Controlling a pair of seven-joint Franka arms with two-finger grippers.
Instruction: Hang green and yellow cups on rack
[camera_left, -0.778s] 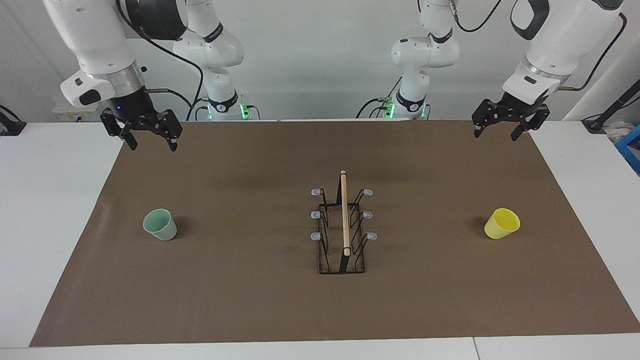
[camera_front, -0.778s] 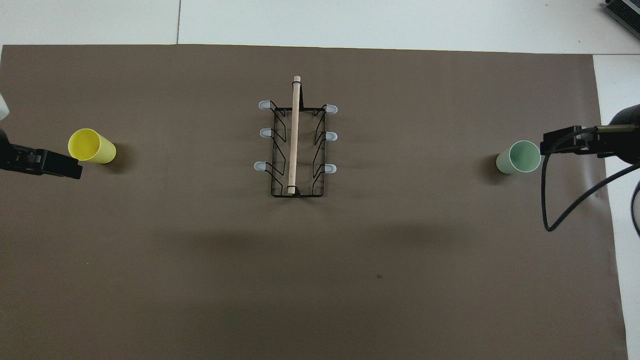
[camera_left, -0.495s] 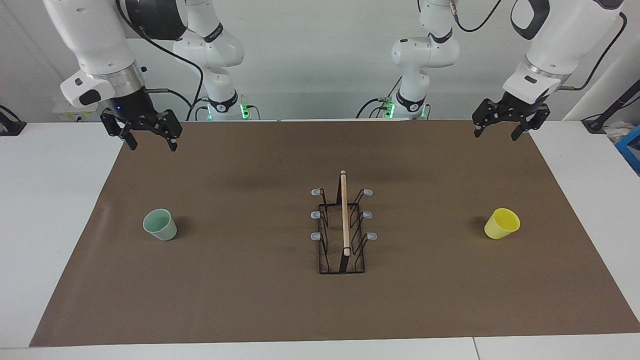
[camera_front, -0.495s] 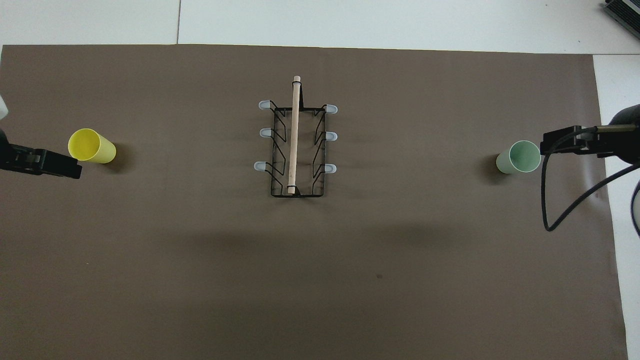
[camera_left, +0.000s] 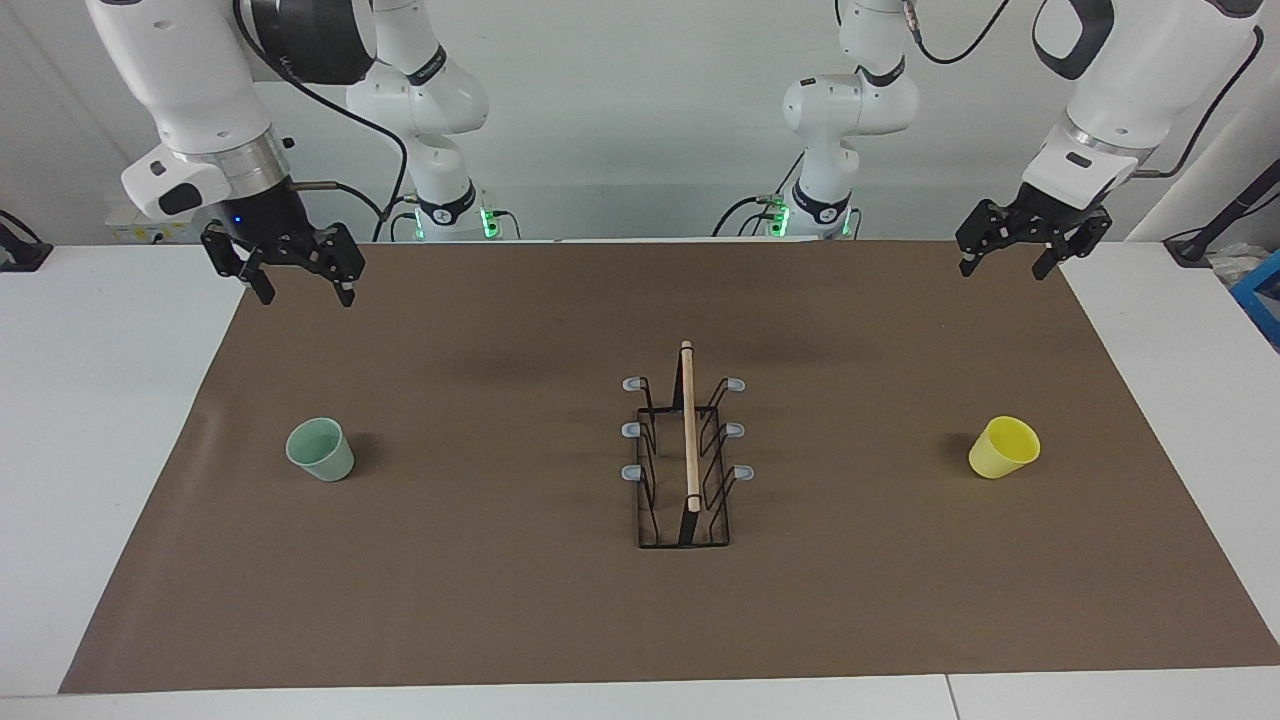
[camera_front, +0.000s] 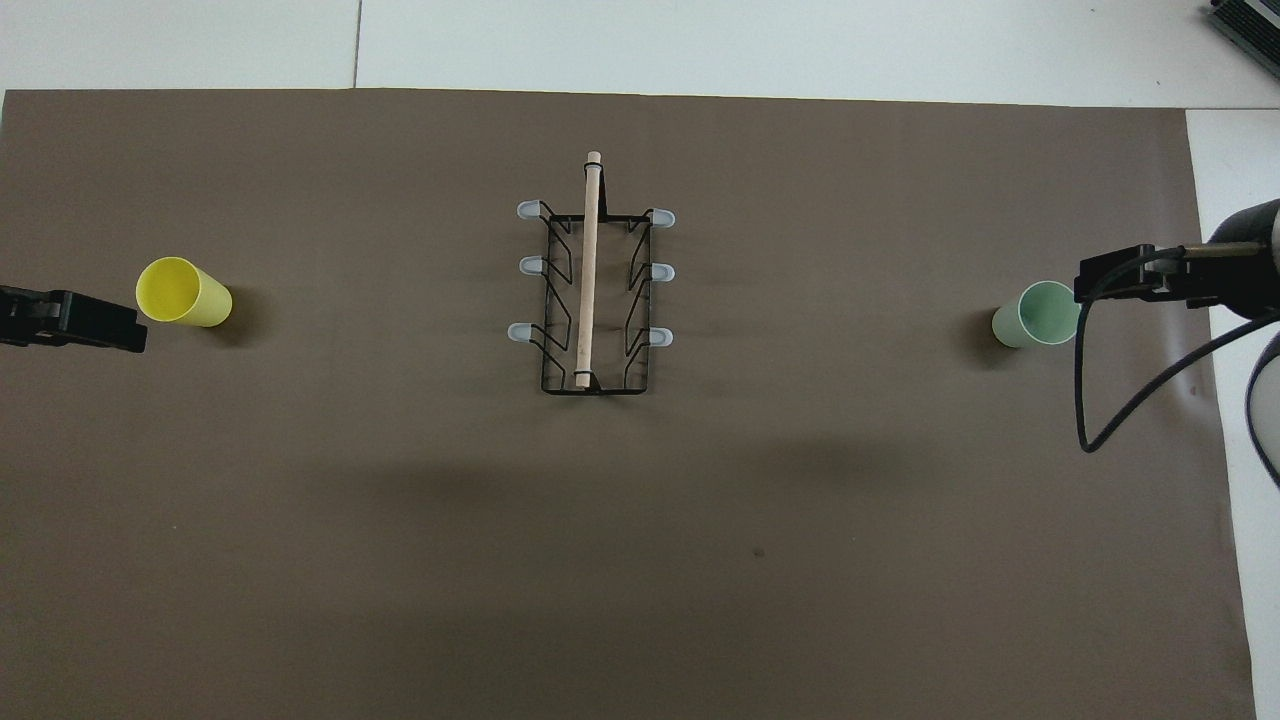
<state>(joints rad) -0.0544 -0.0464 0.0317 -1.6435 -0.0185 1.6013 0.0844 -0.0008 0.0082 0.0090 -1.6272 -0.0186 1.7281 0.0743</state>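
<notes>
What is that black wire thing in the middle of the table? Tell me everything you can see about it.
It is a narrow rack of thin black wire, standing upright on the brown mat midway between the green cup and the yellow cup. A light wooden rod runs along its top, lengthwise toward the robots. Six grey-tipped prongs stick out, three a side, all empty. Nothing touches it except the mat.

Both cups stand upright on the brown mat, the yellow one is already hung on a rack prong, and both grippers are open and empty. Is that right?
Not quite. The facing view shows the yellow cup on the mat toward the left arm's end, well apart from the rack, whose prongs are all bare. The green cup is upright on the mat; left gripper and right gripper are open and empty.
</notes>
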